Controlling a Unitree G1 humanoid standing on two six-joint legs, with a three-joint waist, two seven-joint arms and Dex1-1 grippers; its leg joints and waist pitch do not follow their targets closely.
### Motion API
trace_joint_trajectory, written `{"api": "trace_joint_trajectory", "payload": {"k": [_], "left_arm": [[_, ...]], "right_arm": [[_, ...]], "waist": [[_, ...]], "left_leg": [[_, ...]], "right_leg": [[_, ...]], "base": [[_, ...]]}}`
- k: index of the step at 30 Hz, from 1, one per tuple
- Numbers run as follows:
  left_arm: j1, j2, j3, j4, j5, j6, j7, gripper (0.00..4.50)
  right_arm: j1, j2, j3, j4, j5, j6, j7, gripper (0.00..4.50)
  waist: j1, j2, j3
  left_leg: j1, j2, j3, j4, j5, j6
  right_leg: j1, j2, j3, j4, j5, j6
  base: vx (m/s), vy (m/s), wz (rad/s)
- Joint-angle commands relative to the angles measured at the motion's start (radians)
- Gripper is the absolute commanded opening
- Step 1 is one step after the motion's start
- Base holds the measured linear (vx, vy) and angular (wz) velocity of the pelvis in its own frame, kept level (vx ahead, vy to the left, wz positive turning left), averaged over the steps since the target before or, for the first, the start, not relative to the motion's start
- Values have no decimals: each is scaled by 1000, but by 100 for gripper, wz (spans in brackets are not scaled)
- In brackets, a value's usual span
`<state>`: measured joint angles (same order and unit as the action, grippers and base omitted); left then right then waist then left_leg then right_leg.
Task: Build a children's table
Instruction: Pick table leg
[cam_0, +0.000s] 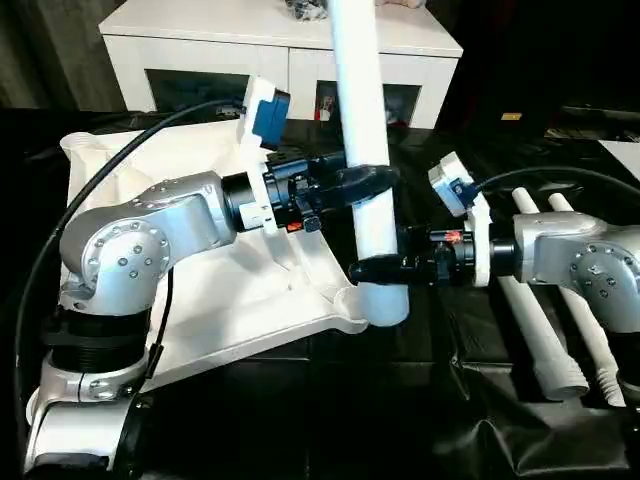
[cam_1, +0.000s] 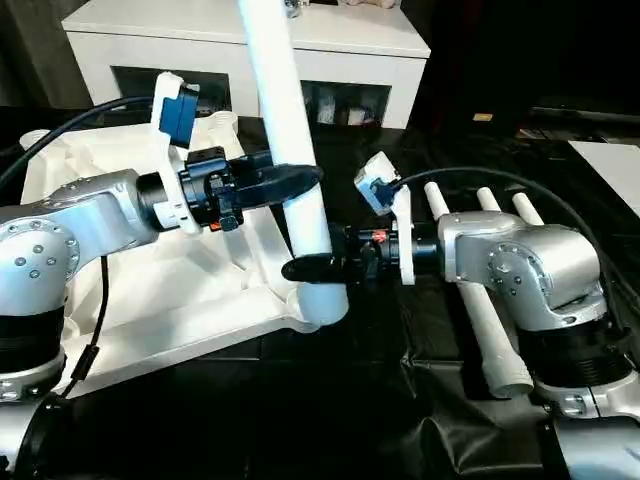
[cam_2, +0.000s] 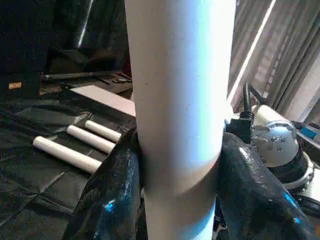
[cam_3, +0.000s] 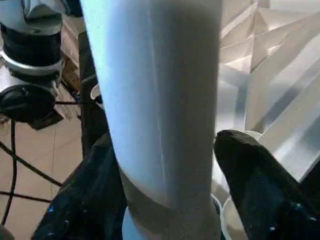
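Note:
The white tabletop (cam_0: 200, 310) lies underside up on the black-covered table, its ribs showing. One long white leg (cam_0: 362, 110) stands upright at the tabletop's near right corner socket, tilted slightly. My left gripper (cam_0: 365, 185) is shut on this leg at about mid-height, a black finger (cam_2: 107, 190) on each side. Lower down, just above the socket, my right gripper (cam_0: 385, 270) is closing on the same leg from the right, its fingers (cam_3: 250, 175) still loose on both sides.
Three spare white legs (cam_1: 480, 300) lie side by side on the black cloth under my right arm. A white cabinet (cam_0: 200, 60) with glass-fronted compartments stands behind the table. Black cables run from both wrists.

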<state>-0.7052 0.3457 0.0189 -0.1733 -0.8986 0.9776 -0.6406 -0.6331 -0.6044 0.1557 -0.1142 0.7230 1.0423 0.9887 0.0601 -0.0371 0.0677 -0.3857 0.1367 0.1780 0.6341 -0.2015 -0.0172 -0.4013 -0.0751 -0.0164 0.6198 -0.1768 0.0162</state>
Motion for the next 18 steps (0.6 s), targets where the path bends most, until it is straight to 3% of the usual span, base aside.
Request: {"api": "trace_joint_trajectory", "payload": {"k": [1, 8, 15, 16, 18], "left_arm": [[-3, 5, -18, -23, 5, -11, -18, 186], [0, 8, -35, -31, 19, -16, -32, 186], [3, 18, -48, -28, 46, -19, -27, 186], [0, 10, -41, -19, 33, -7, -19, 242], [-3, 0, -17, -1, 6, 15, -5, 256]], "right_arm": [[-1, -15, 6, -8, -18, -10, -2, 263], [-3, -7, 8, -6, -24, -19, 3, 204], [8, 5, 5, -13, -31, -31, -7, 193], [8, 7, 4, -13, -32, -33, -9, 191], [14, 25, -20, -8, -30, -34, -35, 191]], "waist": [[2, -8, -72], [2, -9, -72], [2, -7, -71], [2, -7, -71], [1, -8, -72]], "left_leg": [[24, 76, -25, -82, -132, -35], [24, 76, -25, -82, -129, -31], [24, 76, -26, -82, -138, -35], [24, 76, -26, -82, -138, -35], [23, 75, -26, -82, -136, -38]], "right_leg": [[41, -65, 33, -61, -214, -234], [42, -65, 33, -60, -212, -239], [41, -65, 33, -61, -224, -235], [41, -65, 33, -61, -224, -235], [41, -64, 32, -60, -213, -239]], "base": [[0, 0, 0], [0, 0, 0], [0, 0, 0], [0, 0, 0], [0, 0, 0]]}}
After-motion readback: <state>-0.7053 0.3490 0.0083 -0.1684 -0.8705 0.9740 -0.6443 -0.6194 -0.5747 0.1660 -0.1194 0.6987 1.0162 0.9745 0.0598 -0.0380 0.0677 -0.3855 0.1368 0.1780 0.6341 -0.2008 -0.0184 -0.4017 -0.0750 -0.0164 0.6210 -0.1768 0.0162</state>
